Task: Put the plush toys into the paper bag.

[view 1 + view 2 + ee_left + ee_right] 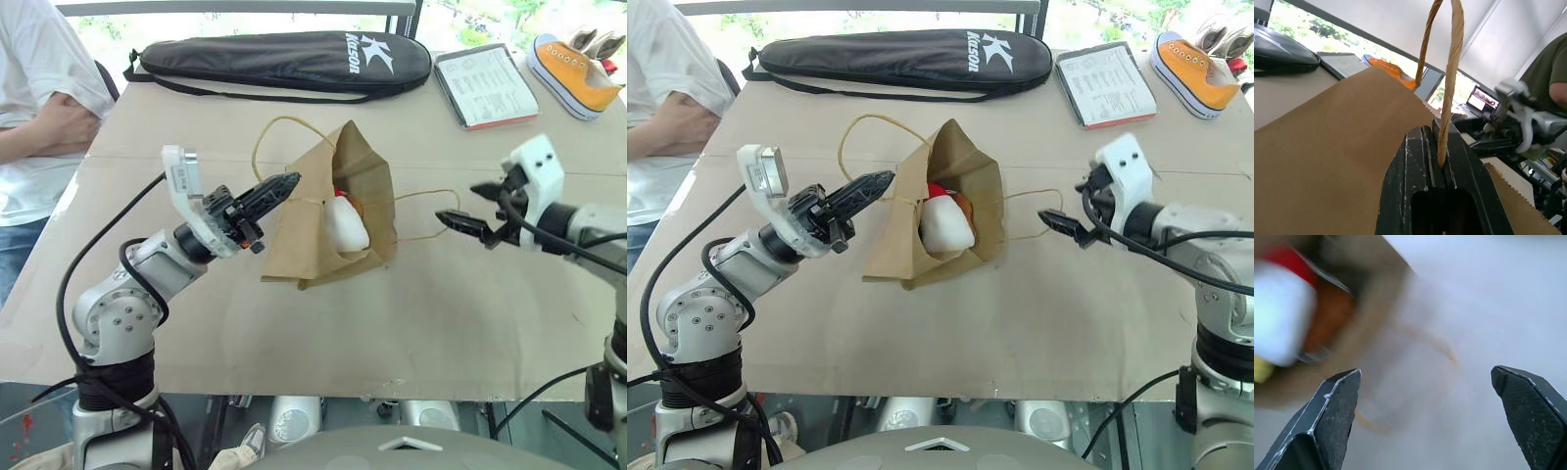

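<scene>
At frame centre the paper bag (333,211) lies on the bench (431,323), both plush toys (345,223) inside. Our left fingers (279,186) pinch its cord handle (1449,83); our right fingers (468,211), spread wide, sit just right of its mouth.

Left claw: closed on bag handle

My left gripper (1442,161) pinches the tan cord handle (1452,73) of the paper bag (1327,156); beyond the bag's edge I see the right gripper (1488,143) and an orange sneaker (1388,68).
</scene>
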Motion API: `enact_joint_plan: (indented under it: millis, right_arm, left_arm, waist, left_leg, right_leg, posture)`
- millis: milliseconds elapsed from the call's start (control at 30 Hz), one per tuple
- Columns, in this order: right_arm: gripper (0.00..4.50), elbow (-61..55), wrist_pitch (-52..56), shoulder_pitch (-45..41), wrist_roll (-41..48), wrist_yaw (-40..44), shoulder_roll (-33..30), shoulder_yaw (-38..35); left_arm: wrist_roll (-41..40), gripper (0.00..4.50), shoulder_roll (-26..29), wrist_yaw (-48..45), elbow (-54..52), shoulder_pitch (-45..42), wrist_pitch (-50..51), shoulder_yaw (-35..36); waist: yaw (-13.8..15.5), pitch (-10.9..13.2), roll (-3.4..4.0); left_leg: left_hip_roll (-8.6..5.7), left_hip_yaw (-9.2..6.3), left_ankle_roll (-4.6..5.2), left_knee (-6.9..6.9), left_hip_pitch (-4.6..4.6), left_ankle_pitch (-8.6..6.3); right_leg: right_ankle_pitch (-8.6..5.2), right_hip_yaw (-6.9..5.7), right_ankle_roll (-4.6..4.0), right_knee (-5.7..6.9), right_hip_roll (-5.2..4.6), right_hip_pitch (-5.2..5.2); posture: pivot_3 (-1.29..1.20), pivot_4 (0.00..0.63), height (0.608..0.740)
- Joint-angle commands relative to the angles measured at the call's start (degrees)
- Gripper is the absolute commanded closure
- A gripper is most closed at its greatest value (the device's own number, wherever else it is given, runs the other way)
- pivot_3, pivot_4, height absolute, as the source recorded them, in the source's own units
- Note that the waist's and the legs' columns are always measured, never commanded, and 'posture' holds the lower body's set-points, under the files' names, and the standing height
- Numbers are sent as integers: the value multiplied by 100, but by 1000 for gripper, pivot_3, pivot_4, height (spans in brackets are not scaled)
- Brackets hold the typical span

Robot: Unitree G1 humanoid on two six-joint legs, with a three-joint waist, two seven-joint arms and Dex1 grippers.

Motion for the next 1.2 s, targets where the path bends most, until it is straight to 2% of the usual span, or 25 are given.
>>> enact_joint_plan:
  millis: [33, 67, 100, 133, 233, 267, 333, 400, 433, 533, 600, 800, 967, 1067, 1200]
  right_arm:
    - [290, 71, -22, 15, -44, -317, 163, 72]
    - [290, 176, -120, 54, -62, -374, 245, 120]
    - [795, 246, -213, 83, -45, -394, 315, 134]
    - [1031, 299, -324, 91, -10, -400, 399, 106]
    - [2451, 354, -880, 95, 135, -252, 551, -1]
    - [3188, 354, -1026, 88, 192, -188, 566, -18]
    - [3892, 386, -1160, 68, 320, -129, 601, -79]
    - [4476, 487, -1149, -136, 792, -66, 881, -446]
    - [4476, 520, -1120, -220, 992, -65, 986, -597]
    - [4476, 501, -847, -924, 2468, -247, 1421, -1489]
    - [4476, 441, -893, -1170, 3391, -415, 1505, -1816]
    - [4476, 551, -1216, -1641, 5055, -1586, 1142, -1754]
    - [4476, 424, -1560, -1508, 5409, -2074, 598, -1410]
    - [4476, 358, -1776, -1410, 5245, -2247, 355, -1183]
    - [4476, 447, -1993, -1281, 4565, -2251, 228, -561]
  left_arm:
    - [-9, 4500, 30, -57, -123, -125, -91, 111]
    - [11, 4500, 43, -75, -137, -126, -96, 97]
    - [25, 4500, 54, -87, -152, -126, -97, 92]
    - [11, 4500, 68, -80, -164, -135, -85, 109]
    - [-61, 4500, 117, -28, -196, -156, -57, 206]
    - [-85, 4500, 131, -14, -196, -161, -51, 233]
    - [-127, 4500, 142, 19, -225, -151, -46, 268]
    - [-181, 4500, 84, 95, -234, -214, -46, 268]
    - [-195, 4500, 61, 122, -236, -242, -46, 267]
    - [-457, 4500, -49, 403, 61, -758, -81, 435]
    - [-633, 4500, -48, 484, 383, -1075, -50, 562]
    - [-150, 4500, 286, -250, 1340, -1779, -20, 358]
    - [918, 4500, 379, -1266, 2811, -2887, -427, -233]
    - [1748, 4500, 300, -1808, 3682, -3400, -917, -710]
    - [2795, 4500, 105, -2230, 4860, -3861, -1488, -1299]
  waist:
    - [-28, 0, -1]
    - [-38, -1, -2]
    - [-38, -1, -1]
    - [-35, -1, -1]
    - [-34, 0, 0]
    - [-33, 0, 0]
    - [-32, 0, 0]
    - [-31, 0, 0]
    - [-32, 0, 0]
    - [-26, 4, 1]
    - [-6, 4, 1]
    - [-23, 3, 1]
    - [6, 2, -1]
    - [7, 1, -1]
    - [-14, 1, -1]
  left_leg:
    - [0, 1, 0, 0, 2, 0]
    - [1, 0, 0, 0, 3, 0]
    - [2, -2, 0, 0, 4, 0]
    - [2, -3, 0, 0, 4, 0]
    - [2, -4, 0, -1, 1, 0]
    - [1, -2, 0, -1, 1, 0]
    - [2, -3, 0, -1, 0, 0]
    - [2, -4, 0, -1, 1, 0]
    - [2, -4, 0, -1, 1, 0]
    - [3, -6, 0, 1, -1, 0]
    - [3, -8, 0, 2, 0, 0]
    - [-2, -1, 1, -3, -3, -1]
    - [-7, 13, 1, 1, -3, 0]
    - [-13, 18, 1, -1, -4, 0]
    - [-12, 25, 2, -1, -5, 0]
  right_leg:
    - [0, 2, 0, 1, 1, 0]
    - [0, 2, 0, 2, 2, 0]
    - [0, 0, 0, 3, 6, 1]
    - [0, 0, 0, 3, 8, 0]
    - [-1, 0, 0, 1, 8, 0]
    - [-1, 1, 1, 0, 7, -1]
    - [-1, 0, 1, -1, 7, -1]
    - [-1, 0, 1, 0, 7, -1]
    - [-1, -1, 1, 1, 7, 0]
    - [0, -2, 1, 6, 7, -1]
    - [0, -4, 0, 8, 8, 0]
    - [-1, -8, 2, 1, 7, -1]
    - [-1, -18, 3, 5, 9, 0]
    - [-3, -14, 6, 0, 8, -1]
    - [-3, -14, 7, 0, 7, -1]
  posture:
    - [0, 150, 740]
    - [0, 150, 740]
    - [0, 150, 740]
    - [0, 150, 740]
    - [0, 150, 740]
    - [0, 150, 740]
    - [0, 150, 740]
    - [0, 150, 740]
    - [0, 150, 740]
    - [0, 150, 740]
    - [0, 150, 740]
    - [0, 150, 740]
    - [0, 150, 740]
    - [0, 150, 740]
    - [0, 150, 740]
